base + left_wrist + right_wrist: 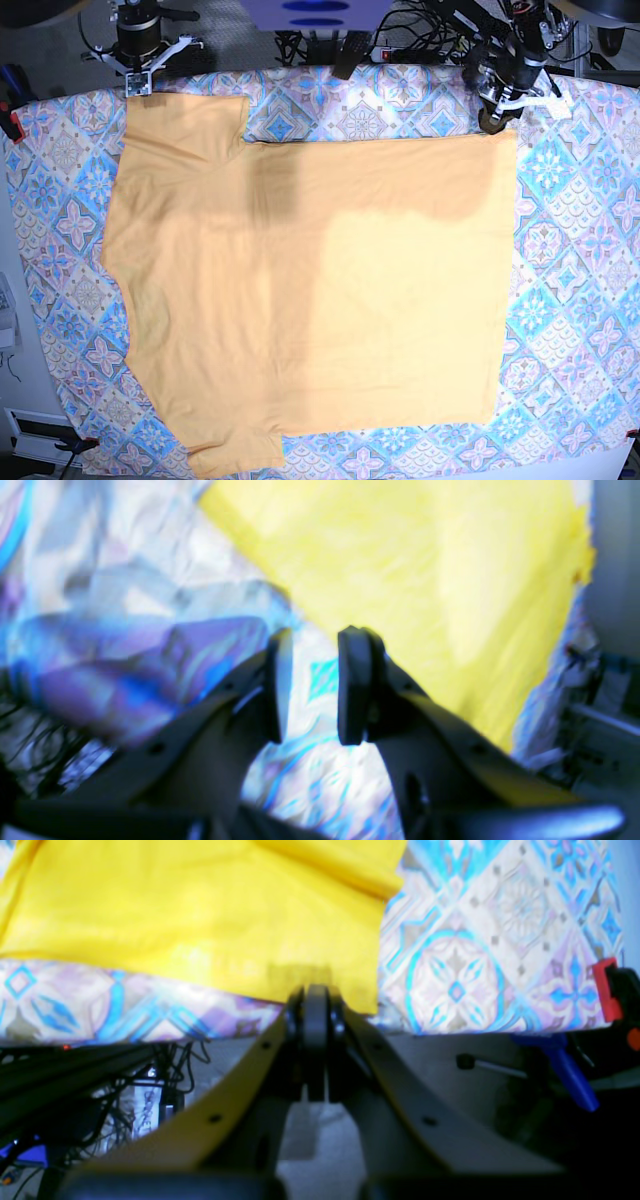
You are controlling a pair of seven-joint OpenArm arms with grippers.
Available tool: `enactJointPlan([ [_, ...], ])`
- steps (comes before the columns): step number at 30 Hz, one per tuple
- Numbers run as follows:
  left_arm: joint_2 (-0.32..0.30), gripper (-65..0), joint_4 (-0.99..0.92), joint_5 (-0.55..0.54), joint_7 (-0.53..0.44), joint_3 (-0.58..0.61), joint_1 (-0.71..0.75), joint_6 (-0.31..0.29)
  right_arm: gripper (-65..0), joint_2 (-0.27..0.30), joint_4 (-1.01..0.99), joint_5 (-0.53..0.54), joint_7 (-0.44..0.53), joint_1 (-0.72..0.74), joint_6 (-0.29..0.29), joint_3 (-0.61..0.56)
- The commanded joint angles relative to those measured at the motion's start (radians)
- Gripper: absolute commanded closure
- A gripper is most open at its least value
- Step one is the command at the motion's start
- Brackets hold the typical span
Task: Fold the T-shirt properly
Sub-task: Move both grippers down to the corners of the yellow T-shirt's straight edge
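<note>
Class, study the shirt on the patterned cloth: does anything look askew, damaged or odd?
Nothing looks damaged. The T-shirt lies flat and unfolded on the tablecloth, sleeves at one end. Only a grey shadow band crosses its upper part, which is no stain that I can tell.

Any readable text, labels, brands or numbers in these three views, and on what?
None can be read.
Plain yellow-orange fabric T-shirt: no print or label visible.
Blue-pink patterned tablecloth: ornament only, no lettering.
Pale device among the dark cables under the table edge: dark marks, too blurred to read.
</note>
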Motion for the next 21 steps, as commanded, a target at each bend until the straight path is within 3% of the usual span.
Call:
enactJointPlan([
  [1,-0.005,-17.0,0.010,-0.018,0.002,-0.017,0.004,-0.013,0.0,0.006,0.014,-0.006,0.022,-0.006,-0.006,0.003],
  [9,-0.007,-17.7,0.007,-0.058,0.003,-0.028,-0.008,-0.013,0.0,0.006,0.014,-0.006,0.022,-0.006,-0.006,0.003],
  [21,-0.004,-28.0,-0.130,-0.101,0.039,-0.030,-0.068,-0.012,0.0,0.006,0.014,-0.006,0.022,-0.006,-0.006,0.003],
])
